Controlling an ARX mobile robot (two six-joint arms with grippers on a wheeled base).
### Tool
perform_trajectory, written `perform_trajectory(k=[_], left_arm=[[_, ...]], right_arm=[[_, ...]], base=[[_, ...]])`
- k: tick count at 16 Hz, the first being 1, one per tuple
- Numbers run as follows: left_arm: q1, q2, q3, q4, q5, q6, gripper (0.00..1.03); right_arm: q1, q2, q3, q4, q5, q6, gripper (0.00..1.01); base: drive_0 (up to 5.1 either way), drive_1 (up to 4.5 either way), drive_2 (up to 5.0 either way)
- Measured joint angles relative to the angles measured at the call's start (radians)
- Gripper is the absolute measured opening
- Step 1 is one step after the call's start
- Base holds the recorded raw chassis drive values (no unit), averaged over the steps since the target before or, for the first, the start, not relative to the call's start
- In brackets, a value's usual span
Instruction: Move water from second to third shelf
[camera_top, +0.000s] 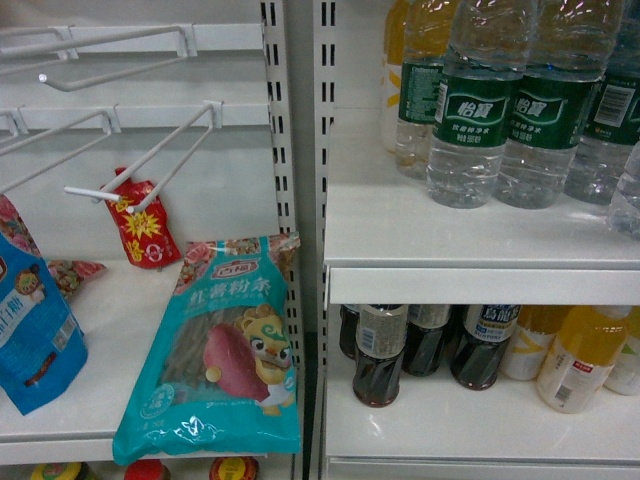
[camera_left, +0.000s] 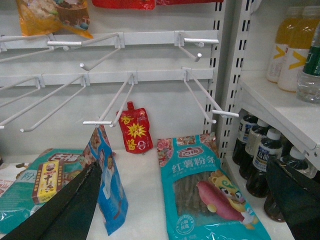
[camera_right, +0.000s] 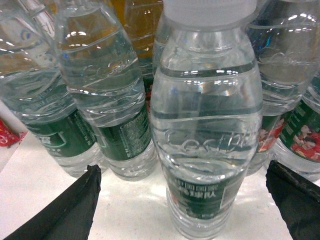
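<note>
Right wrist view only: right gripper (camera_right: 182, 200) open, a dark finger either side of the nearest water bottle (camera_right: 206, 125), upright on the white shelf (camera_right: 130, 210), cap up, not touched. Left gripper (camera_left: 185, 210) likewise spread, over a teal noodle packet (camera_left: 207, 192). Head view, farther back: no gripper visible; four dark bottles (camera_top: 380, 355) on the shelf below.

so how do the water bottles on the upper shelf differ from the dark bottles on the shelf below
The water bottles hold colourless liquid; the dark bottles hold near-black liquid. The water bottles wear green labels with white text, the dark bottles pale grey ones. The water bottles look bigger and stand on the upper shelf, the dark bottles below it. Both kinds stand upright in rows.
</note>
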Motion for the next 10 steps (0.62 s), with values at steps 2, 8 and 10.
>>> perform_trajectory(k=[2,8,10], left_arm=[[0.000,0.000,0.000,0.000,0.000,0.000,0.98],[0.000,0.000,0.000,0.000,0.000,0.000,0.98],[0.000,0.000,0.000,0.000,0.000,0.000,0.98]], right_arm=[[-0.001,-0.098,-0.048,-0.016,-0.001,0.005,0.98],[-0.013,-0.427,-0.184,-0.137,-0.002,0.016,0.98],[-0.012,-0.474,-0.194,-0.160,-0.001,0.017,0.98]], base=[[0.0,0.00,0.0],[0.0,0.00,0.0],[0.0,0.00,0.0]])
